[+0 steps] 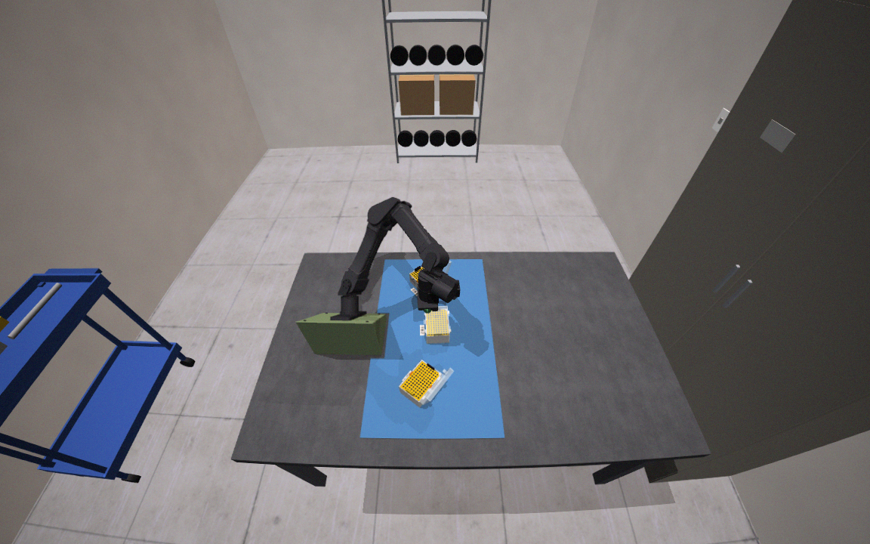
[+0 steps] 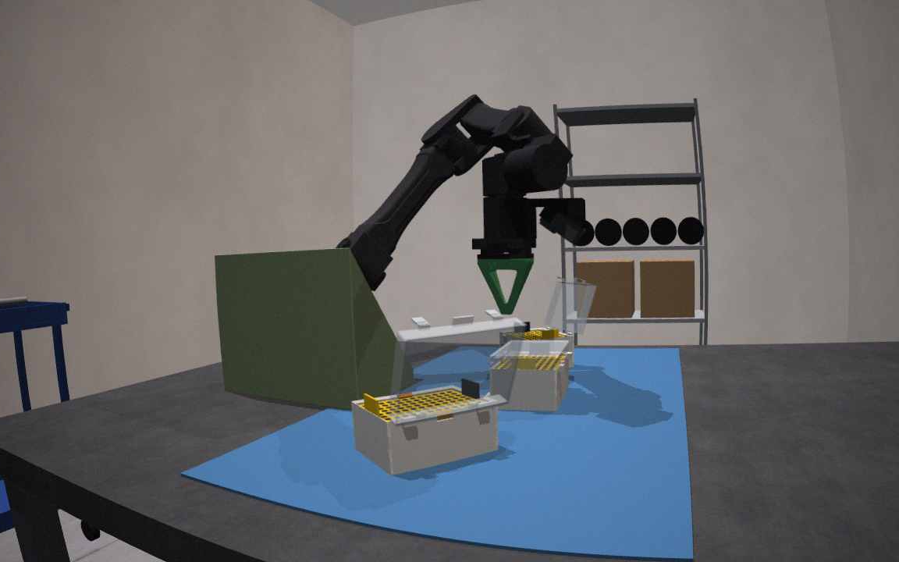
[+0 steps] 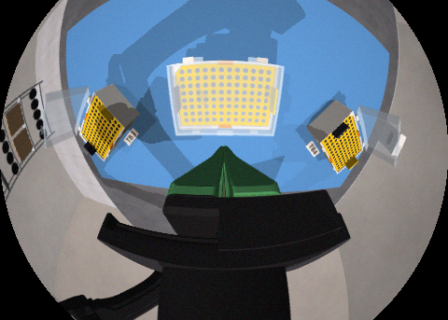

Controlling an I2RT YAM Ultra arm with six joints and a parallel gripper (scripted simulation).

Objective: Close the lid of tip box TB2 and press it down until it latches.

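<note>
Three grey tip boxes with yellow inserts stand on the blue mat (image 1: 431, 351). The middle box (image 2: 529, 377) has its clear lid lying flat over the insert; in the wrist view (image 3: 224, 98) it sits straight ahead of my fingers. My gripper (image 2: 506, 306) is shut and empty, pointing down, a little above this box's near edge and apart from it. The far box (image 2: 543, 335) has its clear lid (image 2: 571, 300) standing open. The near box (image 2: 424, 426) is turned at an angle with its lid open. The ID stickers are too small to read.
The arm's olive-green base block (image 2: 292, 325) stands left of the mat. A blue cart (image 1: 53, 365) is on the floor at the left, a shelf rack (image 1: 436, 81) at the back wall and a dark cabinet (image 1: 796, 236) at the right.
</note>
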